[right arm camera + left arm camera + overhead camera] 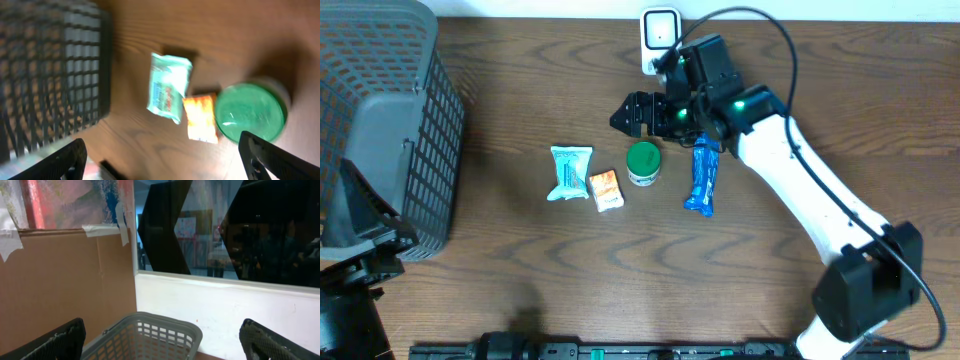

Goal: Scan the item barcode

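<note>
target item: not 100% sure which one, but my bet is the green-lidded tub (643, 163), since the right gripper (625, 116) hangs right next to it
where it sits: on the wood table (500, 290), middle of the row, orange packet (606, 189) just to its left, blue packet (702, 175) off to its right
tub vs jaws: in the wrist view it's way over toward the right-hand finger (272, 157), not centred in the gap, so the gripper would need to shift sideways before dropping
long axis: none really, it's round, so any approach angle works
nearer arm: right one, easily. The left gripper (162, 342) is parked over by the grey basket (390, 110), well apart
right jaws: spread wide, nothing between them
left jaws: also wide apart and empty
how the tub looks: upright, shiny green lid, white wall peeking out underneath. No barcode visible from here, probably on the side or base
scanner: small white box (660, 32) at the table's far edge, just behind the gripper, so it looks like a short carry
</note>
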Robot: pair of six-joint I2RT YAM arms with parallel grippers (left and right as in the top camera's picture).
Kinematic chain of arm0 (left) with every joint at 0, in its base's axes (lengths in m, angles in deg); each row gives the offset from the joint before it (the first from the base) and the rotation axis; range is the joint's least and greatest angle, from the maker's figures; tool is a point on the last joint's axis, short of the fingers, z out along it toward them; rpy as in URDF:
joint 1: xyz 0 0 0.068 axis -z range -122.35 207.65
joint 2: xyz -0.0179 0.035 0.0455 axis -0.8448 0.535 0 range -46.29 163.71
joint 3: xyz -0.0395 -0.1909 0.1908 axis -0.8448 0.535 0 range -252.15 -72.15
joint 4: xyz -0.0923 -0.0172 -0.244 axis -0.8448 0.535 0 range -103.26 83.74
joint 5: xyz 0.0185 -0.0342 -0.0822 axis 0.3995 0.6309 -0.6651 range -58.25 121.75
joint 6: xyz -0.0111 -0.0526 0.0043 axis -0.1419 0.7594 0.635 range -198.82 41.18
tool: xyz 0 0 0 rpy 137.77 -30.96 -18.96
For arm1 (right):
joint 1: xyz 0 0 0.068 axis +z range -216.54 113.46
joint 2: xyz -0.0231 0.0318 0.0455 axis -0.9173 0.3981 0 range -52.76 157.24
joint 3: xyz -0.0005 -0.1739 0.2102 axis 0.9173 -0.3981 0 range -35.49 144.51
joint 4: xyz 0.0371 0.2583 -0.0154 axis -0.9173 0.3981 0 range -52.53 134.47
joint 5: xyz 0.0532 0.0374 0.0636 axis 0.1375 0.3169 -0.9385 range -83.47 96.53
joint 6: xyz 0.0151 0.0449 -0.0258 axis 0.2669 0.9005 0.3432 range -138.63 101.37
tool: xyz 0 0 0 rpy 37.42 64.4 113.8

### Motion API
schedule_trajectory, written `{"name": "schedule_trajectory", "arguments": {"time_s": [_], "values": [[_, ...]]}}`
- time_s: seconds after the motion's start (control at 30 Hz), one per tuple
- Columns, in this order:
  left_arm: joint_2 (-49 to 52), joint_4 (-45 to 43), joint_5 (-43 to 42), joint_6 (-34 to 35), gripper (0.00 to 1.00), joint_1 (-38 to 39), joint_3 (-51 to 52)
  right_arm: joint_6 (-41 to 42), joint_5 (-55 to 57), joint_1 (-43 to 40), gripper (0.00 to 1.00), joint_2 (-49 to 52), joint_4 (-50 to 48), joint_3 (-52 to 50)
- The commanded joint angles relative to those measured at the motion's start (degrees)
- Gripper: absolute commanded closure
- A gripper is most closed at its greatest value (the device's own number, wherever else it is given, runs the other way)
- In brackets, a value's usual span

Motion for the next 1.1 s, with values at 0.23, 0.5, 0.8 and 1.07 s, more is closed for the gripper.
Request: {"name": "schedule_trajectory", "arguments": {"time_s": [0.23,0.5,0.8,1.07], "values": [[-0.31,-1.73,0.35,2.93,0.02,-0.42,2.45,53.48,21.00,3.63,0.01,1.09,17.68,1.68],[-0.31,-2.01,0.35,4.22,0.02,-0.39,2.78,59.63,29.22,7.34,0.01,1.40,14.47,1.68],[-0.31,-1.99,0.35,4.20,0.02,-0.39,2.78,60.50,25.49,7.28,0.01,11.04,11.67,5.66],[-0.31,-1.73,0.37,4.15,0.02,-0.39,2.78,59.39,21.92,7.30,0.01,22.05,17.92,15.61]]}}
